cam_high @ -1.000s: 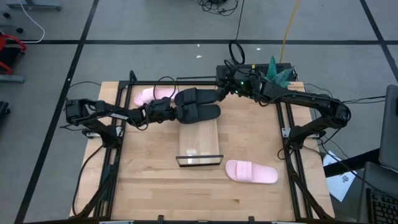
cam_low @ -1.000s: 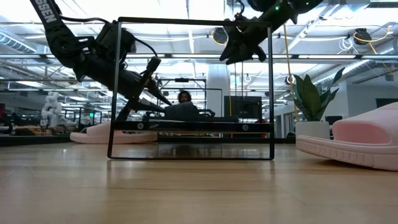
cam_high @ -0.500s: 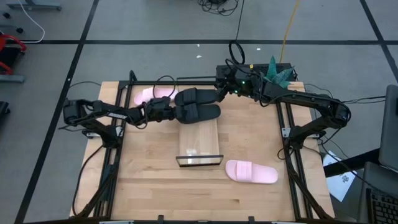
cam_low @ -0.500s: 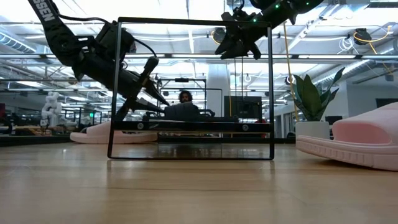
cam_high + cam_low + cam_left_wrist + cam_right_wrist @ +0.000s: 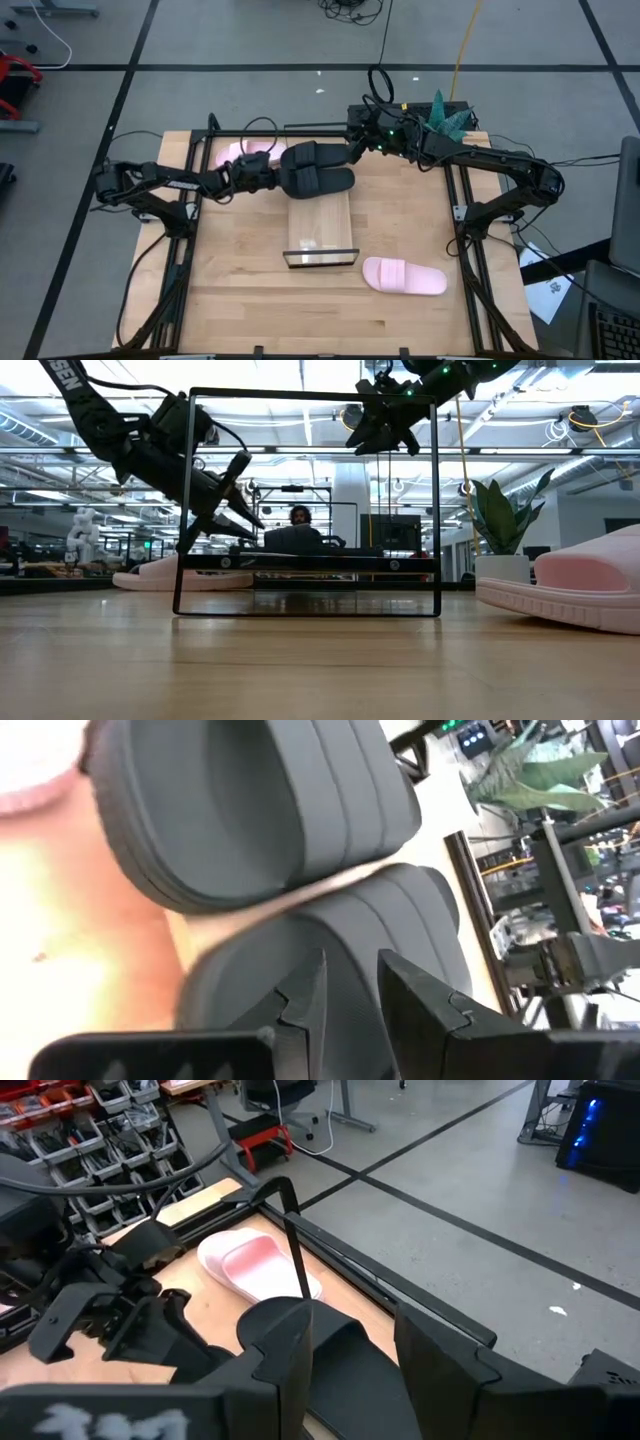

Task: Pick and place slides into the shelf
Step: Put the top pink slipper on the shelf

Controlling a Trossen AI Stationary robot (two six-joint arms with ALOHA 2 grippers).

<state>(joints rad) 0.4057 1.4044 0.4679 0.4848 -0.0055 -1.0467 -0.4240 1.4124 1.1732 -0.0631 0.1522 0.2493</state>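
Observation:
Two black slides lie side by side across the far end of the light-wood shelf (image 5: 320,228): one farther (image 5: 312,156), one nearer (image 5: 325,182). One pink slide (image 5: 243,152) lies on the table at the far left. The other pink slide (image 5: 403,277) lies near the shelf's dark-lipped end. My left gripper (image 5: 274,177) is open at the left end of the nearer black slide (image 5: 330,920). My right gripper (image 5: 350,152) is open and raised above the right end of the farther black slide (image 5: 345,1365). My left gripper has its fingertips (image 5: 305,1000) over the left end of the nearer black slide, coming level from the table's left. I cannot tell whether they touch it. Nothing shows between the fingers.
A black metal frame (image 5: 310,395) stands around the shelf. Dark rails (image 5: 460,215) run along the table's left and right sides. A green plant (image 5: 445,115) stands behind the far right corner. Bare tabletop (image 5: 250,290) lies toward the near edge.
My left gripper has drawn back a little toward the table's left edge. My right gripper has risen a little above the black slides. The slides lie as before.

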